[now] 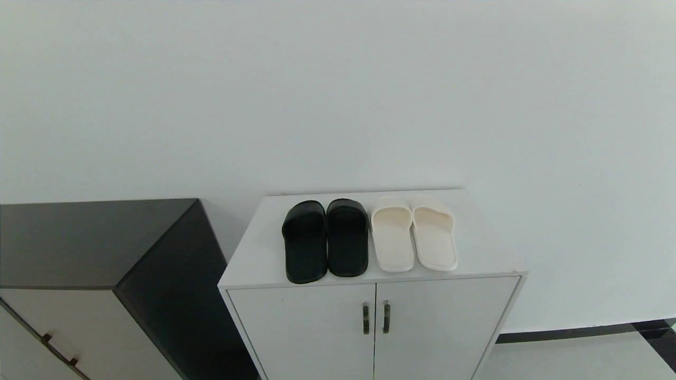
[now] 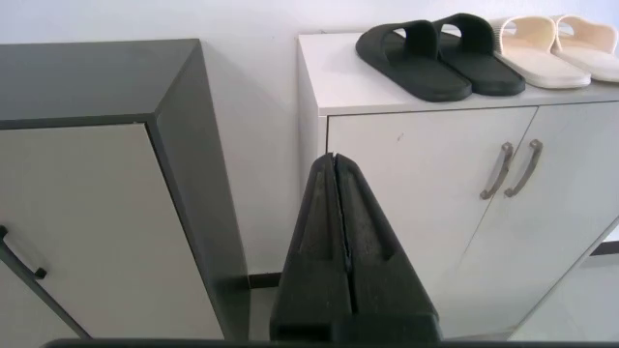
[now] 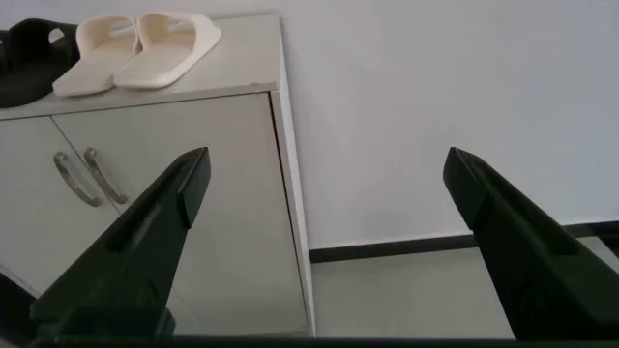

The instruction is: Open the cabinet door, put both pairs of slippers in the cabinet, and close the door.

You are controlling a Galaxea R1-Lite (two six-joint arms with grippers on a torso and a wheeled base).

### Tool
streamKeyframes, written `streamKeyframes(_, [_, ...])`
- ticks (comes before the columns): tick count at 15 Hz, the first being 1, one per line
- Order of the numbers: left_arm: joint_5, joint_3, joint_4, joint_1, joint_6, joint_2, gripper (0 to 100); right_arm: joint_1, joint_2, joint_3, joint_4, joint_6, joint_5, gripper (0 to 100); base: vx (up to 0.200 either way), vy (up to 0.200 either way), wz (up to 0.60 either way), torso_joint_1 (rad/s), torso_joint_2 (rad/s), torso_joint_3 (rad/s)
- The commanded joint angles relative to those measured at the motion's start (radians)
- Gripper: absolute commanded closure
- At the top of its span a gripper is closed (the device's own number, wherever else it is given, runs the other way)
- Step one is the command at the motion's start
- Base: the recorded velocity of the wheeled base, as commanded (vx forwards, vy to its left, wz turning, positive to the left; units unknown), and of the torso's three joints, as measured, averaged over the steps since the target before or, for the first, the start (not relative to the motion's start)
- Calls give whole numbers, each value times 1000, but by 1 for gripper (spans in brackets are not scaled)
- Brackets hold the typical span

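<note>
One left pincer [image 2: 335, 162] closed, facing cabinet [image 2: 426, 184].

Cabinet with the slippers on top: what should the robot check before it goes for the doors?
1. Cabinet doors both shut, ready to be opened: ok.
2. Handles unblocked: ok.
3. Black slippers paired on top, at the front edge: ok.
4. Cream slippers right beside them: ok.
5. Right gripper open, ready for a handle: ok.
6. Left gripper open: not ok, it is shut.
</note>
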Motion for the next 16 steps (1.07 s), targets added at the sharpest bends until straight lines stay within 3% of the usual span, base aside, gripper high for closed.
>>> streamKeyframes(1, [0, 0, 0, 0, 1, 1, 100, 35, 65, 0, -2, 2, 2, 0, 0, 0, 0, 0, 0, 0])
streamKeyframes(3, [0, 0, 0, 0, 8, 1, 100, 33, 59, -5, -5, -50, -5, 0, 0, 0, 0, 0, 0, 0])
streamKeyframes(4, [-5, 0, 0, 0, 19, 1, 100, 30, 127, -167, -29, -7, -9, 0, 0, 0, 0, 0, 0, 0])
streamKeyframes(6, [-5, 0, 0, 0, 36, 1, 100, 35, 320, -370, 9, 37, 28, 0, 0, 0, 0, 0, 0, 0])
streamKeyframes(8, [-5, 0, 0, 0, 36, 1, 100, 44, 548, -376, -12, 9, 144, 0, 0, 0, 0, 0, 0, 0])
streamKeyframes(10, [-5, 0, 0, 0, 44, 1, 100, 136, 826, -356, -209, 11, 160, 0, 0, 0, 0, 0, 0, 0])
streamKeyframes(11, [-5, 0, 0, -1, 45, 1, 100, 221, 937, -356, -318, 23, 118, 0, 0, 0, 0, 0, 0, 0])
streamKeyframes(14, [-5, 0, 0, -1, 45, 1, 100, 592, 1219, -446, -493, 190, -225, 0, 0, 0, 0, 0, 0, 0])
streamKeyframes(16, [-5, 0, 0, -1, 45, 1, 100, 672, 1354, -560, -499, 227, -322, 0, 0, 0, 0, 0, 0, 0])
